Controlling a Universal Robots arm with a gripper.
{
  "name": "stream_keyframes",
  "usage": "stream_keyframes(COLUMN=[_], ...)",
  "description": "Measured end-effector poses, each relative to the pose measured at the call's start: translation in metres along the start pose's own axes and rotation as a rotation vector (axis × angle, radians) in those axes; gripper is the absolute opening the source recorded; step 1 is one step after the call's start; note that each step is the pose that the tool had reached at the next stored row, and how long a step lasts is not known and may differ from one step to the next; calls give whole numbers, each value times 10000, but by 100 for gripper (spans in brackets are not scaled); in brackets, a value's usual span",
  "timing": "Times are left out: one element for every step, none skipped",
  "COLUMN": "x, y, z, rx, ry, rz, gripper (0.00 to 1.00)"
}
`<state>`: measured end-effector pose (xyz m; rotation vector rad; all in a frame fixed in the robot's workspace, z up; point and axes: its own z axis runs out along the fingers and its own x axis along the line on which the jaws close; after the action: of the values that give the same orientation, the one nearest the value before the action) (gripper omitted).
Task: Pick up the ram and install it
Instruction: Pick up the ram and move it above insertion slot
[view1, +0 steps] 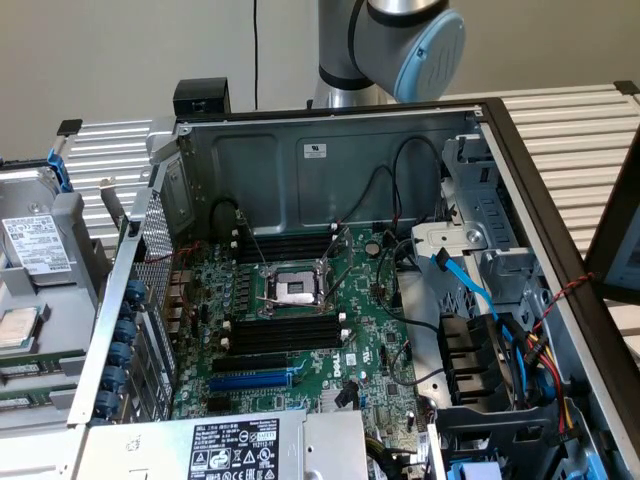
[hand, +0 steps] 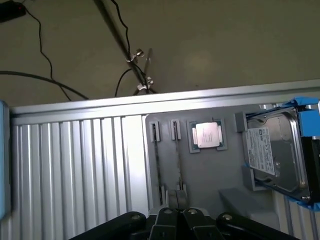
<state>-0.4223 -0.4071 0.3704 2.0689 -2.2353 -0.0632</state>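
In the wrist view my gripper (hand: 176, 196) is shut, its two fingertips pressed together with nothing seen between them. It hangs over a grey parts tray (hand: 225, 175). Two thin sticks stand on edge in the tray's holders; the nearer one, the ram (hand: 178, 160), ends right by my fingertips, and whether they touch it I cannot tell. The other stick (hand: 156, 165) lies beside it. In the exterior view green boards (view1: 28, 372) lie in that tray at the left, outside the open computer case. The black memory slots (view1: 285, 333) on the motherboard (view1: 370, 310) are empty.
A processor chip (hand: 206, 135) and a hard drive (hand: 275, 155) in a blue frame sit on the tray. Inside the case are the CPU socket (view1: 292, 290), a blue expansion slot (view1: 250, 380), loose cables (view1: 490, 300) and drive cage (view1: 480, 250). A ribbed metal table (hand: 75, 175) surrounds everything.
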Motion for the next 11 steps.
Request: stream_keyframes(x=[0, -1, -1, -1, -1, -2, -2, -3, -3, -4, -4], y=[-1, -2, -3, -3, -4, -4, -5, -6, -7, -9, -10], z=[8, 16, 23, 26, 30, 41, 53, 62, 73, 87, 102], rx=[17, 28, 39, 49, 55, 66, 79, 85, 93, 102, 111], ry=[19, 35, 53, 61, 68, 76, 93, 111, 129, 147, 164], rz=[-185, -353, -538, -622, -696, -806, -984, -1153, -1343, -1527, -1706], gripper=[11, 11, 13, 13, 13, 20, 20, 20, 20, 20, 20])
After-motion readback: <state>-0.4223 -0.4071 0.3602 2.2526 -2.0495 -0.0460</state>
